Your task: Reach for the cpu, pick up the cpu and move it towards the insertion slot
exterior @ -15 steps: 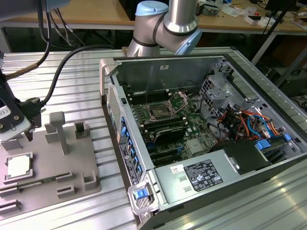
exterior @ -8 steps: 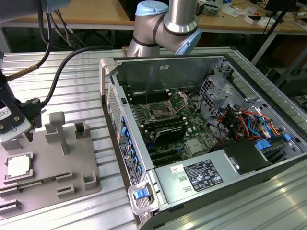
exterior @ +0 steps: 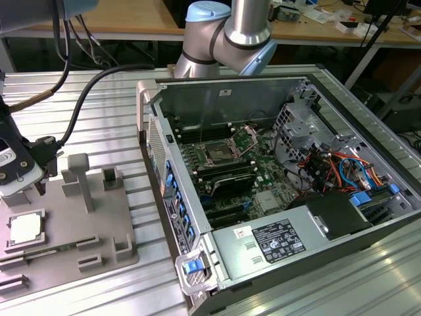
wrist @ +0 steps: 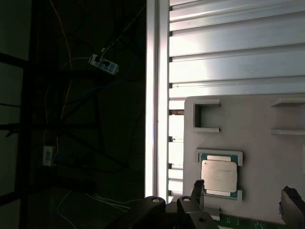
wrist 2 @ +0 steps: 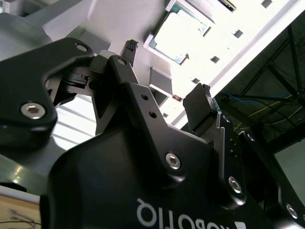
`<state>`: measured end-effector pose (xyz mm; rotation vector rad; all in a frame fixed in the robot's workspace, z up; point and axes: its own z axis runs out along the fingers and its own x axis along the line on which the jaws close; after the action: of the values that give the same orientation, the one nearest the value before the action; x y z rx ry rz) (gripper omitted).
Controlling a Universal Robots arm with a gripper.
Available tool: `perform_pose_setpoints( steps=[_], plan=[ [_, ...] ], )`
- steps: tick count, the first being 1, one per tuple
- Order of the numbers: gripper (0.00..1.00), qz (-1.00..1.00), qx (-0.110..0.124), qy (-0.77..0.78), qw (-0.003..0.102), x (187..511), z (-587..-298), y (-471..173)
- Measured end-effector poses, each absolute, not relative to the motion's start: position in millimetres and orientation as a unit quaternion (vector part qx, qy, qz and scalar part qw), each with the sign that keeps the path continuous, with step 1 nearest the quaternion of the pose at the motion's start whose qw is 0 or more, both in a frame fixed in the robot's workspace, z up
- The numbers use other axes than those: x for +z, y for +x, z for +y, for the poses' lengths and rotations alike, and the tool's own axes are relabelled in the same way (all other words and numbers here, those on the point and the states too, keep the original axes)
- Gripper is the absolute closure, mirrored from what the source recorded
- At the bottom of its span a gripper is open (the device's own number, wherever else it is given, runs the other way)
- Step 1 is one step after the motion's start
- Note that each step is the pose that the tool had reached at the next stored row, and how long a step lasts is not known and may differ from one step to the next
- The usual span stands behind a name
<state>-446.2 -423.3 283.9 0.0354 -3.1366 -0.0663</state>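
Observation:
The cpu (exterior: 26,227) is a small square chip with a silvery top. It lies flat in a recess of the grey plastic tray (exterior: 99,224) at the exterior view's left. My gripper (wrist 2: 167,70) hangs just above that tray, open, with nothing between its black fingers (wrist 2: 202,95). In the first wrist view the cpu (wrist: 219,174) lies close beyond the gripper (wrist: 244,193), nearer one fingertip than the other. The insertion slot (exterior: 217,155) is a silver-framed socket with a dark centre. It sits on the motherboard inside the open computer case, well to the exterior view's right of the cpu.
The open computer case (exterior: 283,243) takes up the middle and right of the ribbed metal table (exterior: 99,85). Raised grey blocks (exterior: 82,178) stand on the tray near the cpu. A thick black cable (exterior: 85,99) trails from the wrist. The table edge (wrist: 157,95) runs close beside the tray.

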Motion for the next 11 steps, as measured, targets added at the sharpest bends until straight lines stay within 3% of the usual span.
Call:
perform_pose_setpoints(
  steps=[11],
  plan=[
    [0.33,-1.0,-0.021,0.011,0.002,282.1,-424.3,-446.2]
  ],
)
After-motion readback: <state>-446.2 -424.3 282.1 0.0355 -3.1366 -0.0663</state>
